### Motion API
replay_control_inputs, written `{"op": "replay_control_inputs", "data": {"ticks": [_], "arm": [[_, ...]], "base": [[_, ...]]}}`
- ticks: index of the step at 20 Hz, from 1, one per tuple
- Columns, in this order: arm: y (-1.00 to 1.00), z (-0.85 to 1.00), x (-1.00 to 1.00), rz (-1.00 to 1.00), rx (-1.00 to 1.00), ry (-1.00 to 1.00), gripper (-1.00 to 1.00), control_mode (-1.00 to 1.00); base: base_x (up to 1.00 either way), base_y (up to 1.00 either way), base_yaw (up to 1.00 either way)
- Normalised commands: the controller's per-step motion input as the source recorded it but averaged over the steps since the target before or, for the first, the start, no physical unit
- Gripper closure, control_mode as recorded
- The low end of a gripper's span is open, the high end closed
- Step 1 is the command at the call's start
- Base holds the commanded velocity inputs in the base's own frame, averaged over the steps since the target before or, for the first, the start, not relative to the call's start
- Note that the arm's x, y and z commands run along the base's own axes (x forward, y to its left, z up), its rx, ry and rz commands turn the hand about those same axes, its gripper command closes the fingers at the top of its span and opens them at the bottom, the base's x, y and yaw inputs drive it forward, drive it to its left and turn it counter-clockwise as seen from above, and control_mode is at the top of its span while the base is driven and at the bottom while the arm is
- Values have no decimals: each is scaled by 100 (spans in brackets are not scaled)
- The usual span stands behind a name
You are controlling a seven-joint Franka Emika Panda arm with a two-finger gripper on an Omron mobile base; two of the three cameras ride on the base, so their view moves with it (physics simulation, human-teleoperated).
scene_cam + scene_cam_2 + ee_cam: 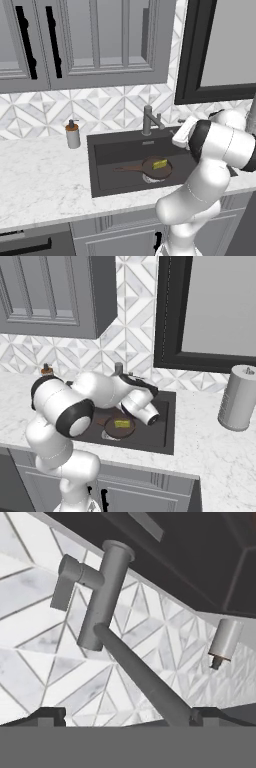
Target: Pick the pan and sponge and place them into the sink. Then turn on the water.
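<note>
The claw (125, 717) stands wide open and empty, its two dark tips spread at either side of the hand view with the faucet (102, 597) straight ahead, the spout running out from the faucet's body toward the camera and passing between the tips. The stubby lever (67, 579) juts off the side of the faucet's upright column, off to one side of the line the claw is pointing along, and that is the worry: push in as aimed and the fingers meet the spout or the column instead of the lever, swinging the spout or just jamming against it with no water coming. No stream shows at the faucet now. In front of the faucet, down in the sink (107, 165), the pan (156, 168) lies over the drain with the sponge (159, 164) resting inside it, so that part looks done. The forearm hangs over the basin on the faucet's right, and a low sweep could clip the pan's handle. Left of the faucet a soap dispenser (73, 134) stands on the worktop (40, 175), well clear.
</note>
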Motion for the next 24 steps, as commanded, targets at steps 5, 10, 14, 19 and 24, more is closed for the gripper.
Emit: {"op": "replay_control_inputs", "data": {"ticks": [5,10,14,19,24], "arm": [[0,0,43,0,7,14,-100,-100],[-6,-6,33,-4,13,13,-100,-100],[-8,-20,28,-5,13,7,-100,-100],[-1,-33,18,-3,6,3,-100,-100],[0,-26,24,0,0,0,-100,-100]], "base": [[0,0,0],[0,0,0],[0,0,0],[0,0,0],[0,0,0]]}}
